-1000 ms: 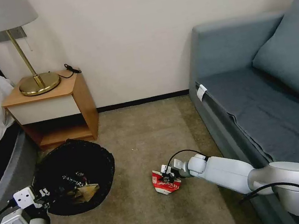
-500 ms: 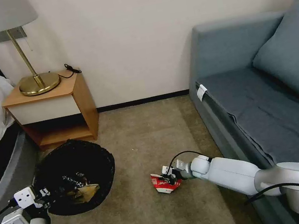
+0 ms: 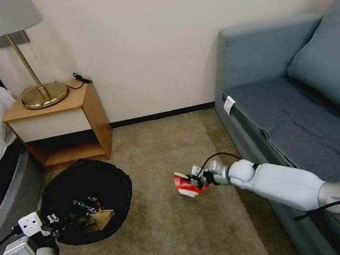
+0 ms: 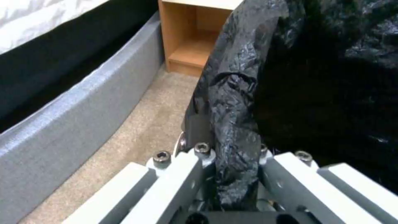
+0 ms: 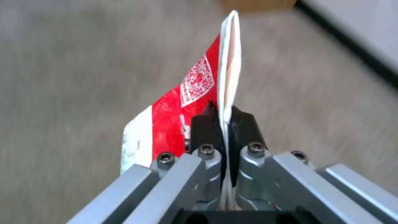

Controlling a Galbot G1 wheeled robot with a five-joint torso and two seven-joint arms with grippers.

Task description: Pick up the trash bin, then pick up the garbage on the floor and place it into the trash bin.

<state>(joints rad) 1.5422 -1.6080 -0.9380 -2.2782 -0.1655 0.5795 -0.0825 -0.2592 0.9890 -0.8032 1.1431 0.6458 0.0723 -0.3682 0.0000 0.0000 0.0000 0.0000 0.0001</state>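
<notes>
My right gripper [image 3: 197, 180] is clamped on the crushed red-and-white carton [image 3: 186, 185], pads pinching its flattened white edge [image 5: 229, 93]. The carton hangs clear of the carpet [image 3: 175, 239], its body sticking out to the left side of my jaws. My left gripper [image 3: 53, 219] is closed on the bagged rim [image 4: 232, 124] of the trash bin [image 3: 87, 200], which sits at the near left, beside the nightstand [image 3: 65, 123].

Key relation: the bin's mouth lies to the left of the carton, well apart, with bare carpet between. Wrappers [image 3: 94, 218] already lie inside. My right arm carries the piece, so I judge the coming move a leftward sweep until the carton is over the black opening.
</notes>
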